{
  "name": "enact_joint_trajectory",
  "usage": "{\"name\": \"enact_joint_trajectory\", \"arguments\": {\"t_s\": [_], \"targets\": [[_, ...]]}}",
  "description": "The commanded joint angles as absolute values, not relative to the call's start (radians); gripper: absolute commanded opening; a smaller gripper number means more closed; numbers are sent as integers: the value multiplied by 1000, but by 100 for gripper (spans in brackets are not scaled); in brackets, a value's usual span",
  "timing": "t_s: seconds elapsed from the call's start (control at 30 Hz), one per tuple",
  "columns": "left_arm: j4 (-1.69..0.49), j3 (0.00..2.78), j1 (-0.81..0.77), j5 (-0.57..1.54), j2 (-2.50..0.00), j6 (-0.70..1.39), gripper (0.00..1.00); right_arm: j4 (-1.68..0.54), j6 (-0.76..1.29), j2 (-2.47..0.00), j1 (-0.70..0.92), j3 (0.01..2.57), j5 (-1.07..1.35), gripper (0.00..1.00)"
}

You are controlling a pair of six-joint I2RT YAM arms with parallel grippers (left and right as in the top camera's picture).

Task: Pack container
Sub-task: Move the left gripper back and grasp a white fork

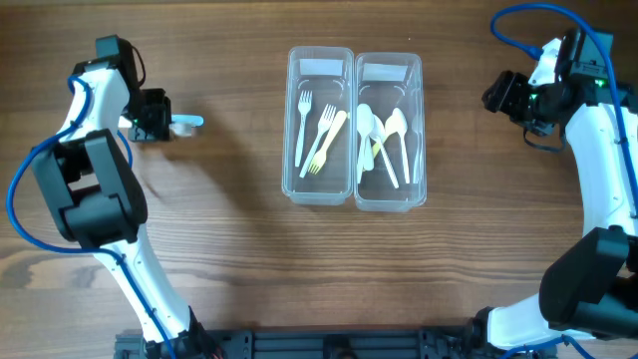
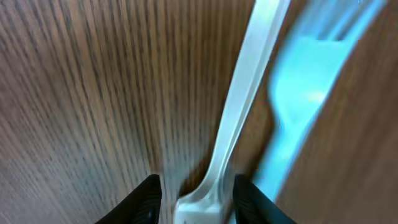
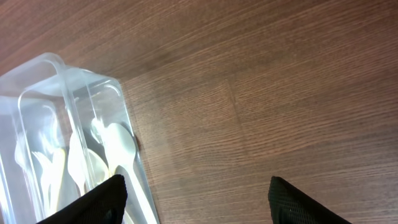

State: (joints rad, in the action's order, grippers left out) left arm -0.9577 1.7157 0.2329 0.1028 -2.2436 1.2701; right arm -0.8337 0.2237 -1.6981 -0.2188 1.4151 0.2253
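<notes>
Overhead, a brown wood-grain worktop (image 1: 219, 259) fills the view to every edge, and a dark rail runs along its near side. Two clear tubs stand touching, side by side, at its middle. The left tub (image 1: 291, 150) holds forks (image 1: 324, 135), white ones and a cream one. The right tub (image 1: 423, 150) holds pale spoons (image 1: 384, 140) that overlap each other.

The left claw (image 1: 171, 122) sits low over the worktop, well apart from the tubs, with a short pale piece poking out toward them. In the left wrist view its fingers (image 2: 148, 200) stand narrow on either side of the end of a white utensil (image 2: 242, 106), not yet closed on it. A blue fork (image 2: 305, 87) lies just beside that handle. The blue fork is badly blurred and cut off by the top edge, so I cannot tell whether it is between the fingers too or only lies alongside. Which kind of utensil the white one is does not show either.

The right claw (image 1: 493, 98) hangs to the right of the tubs, clear of them. In its wrist view the two dark fingertips (image 3: 102, 202) are wide apart, with only bare wood between them. The right tub's corner sits at the left of that view, cut off by the edge.
</notes>
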Motion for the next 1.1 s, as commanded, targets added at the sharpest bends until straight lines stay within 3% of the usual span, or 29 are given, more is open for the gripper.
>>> {"name": "enact_joint_trajectory", "arguments": {"t_s": [0.0,0.2,0.3,0.43,0.53,0.83,1.07], "targets": [[-962,1720,234,86,-2286,1287,39,-846,235,-1711,-216,1412,237,73],[-958,1720,234,85,-2286,1287,39,-841,236,-1711,-216,1412,233,73],[-960,1720,234,85,-2286,1287,23,-841,235,-1711,-216,1412,233,73],[-964,1720,234,86,-2286,1287,19,-841,235,-1711,-216,1412,233,73],[-982,1720,234,99,-2286,1286,4,-841,235,-1711,-216,1412,233,73],[-1035,1721,227,386,-2255,960,4,-841,236,-1711,-216,1412,234,73],[-1079,1721,123,338,-2090,685,4,-840,236,-1711,-216,1412,234,73]]}}
